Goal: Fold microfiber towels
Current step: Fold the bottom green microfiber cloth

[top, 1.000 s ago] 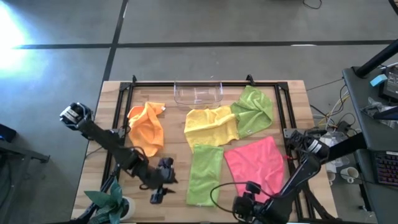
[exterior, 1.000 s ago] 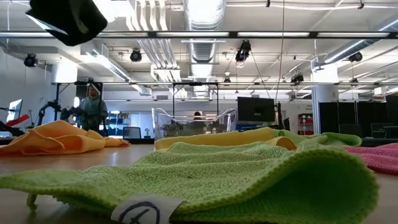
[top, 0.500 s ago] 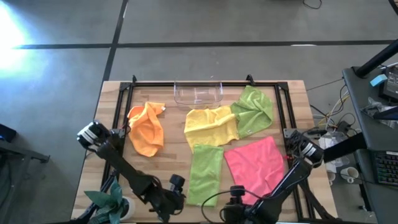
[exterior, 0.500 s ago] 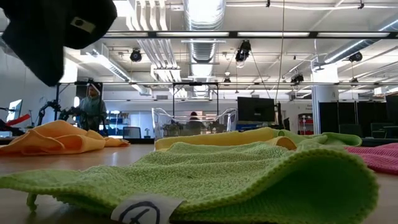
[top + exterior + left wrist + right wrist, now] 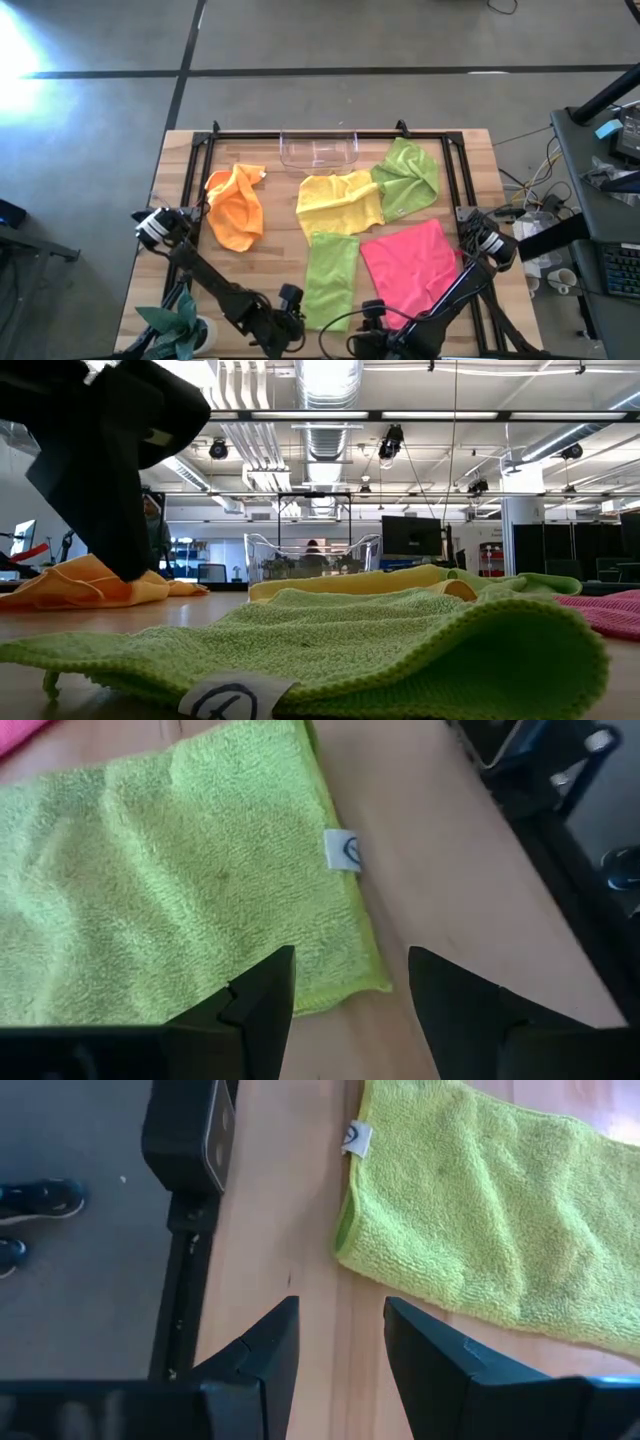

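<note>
A lime green towel [image 5: 330,280] lies flat on the table near its front edge, its label [image 5: 342,850] near the middle of its near edge. My left gripper [image 5: 345,990] is open just above one near corner, which also shows in the low view [image 5: 225,698]. My right gripper [image 5: 340,1340] is open over bare wood beside the towel's other near corner [image 5: 345,1255]. Neither touches the cloth. The orange [image 5: 235,205], yellow [image 5: 340,200] and second lime green [image 5: 408,175] towels lie farther back; the pink towel lies to the right of the near lime towel.
A clear plastic tray [image 5: 320,150] stands at the table's far edge. A small potted plant [image 5: 180,325] sits at the near left corner. A black frame [image 5: 200,150] runs around the tabletop. Bare wood shows between the orange towel and the near lime towel.
My left gripper has moved toward the table's near edge and right, coming down to the near lime towel's corner. My right gripper has moved toward the table's left, to the same towel's near end. The towels have not moved.
</note>
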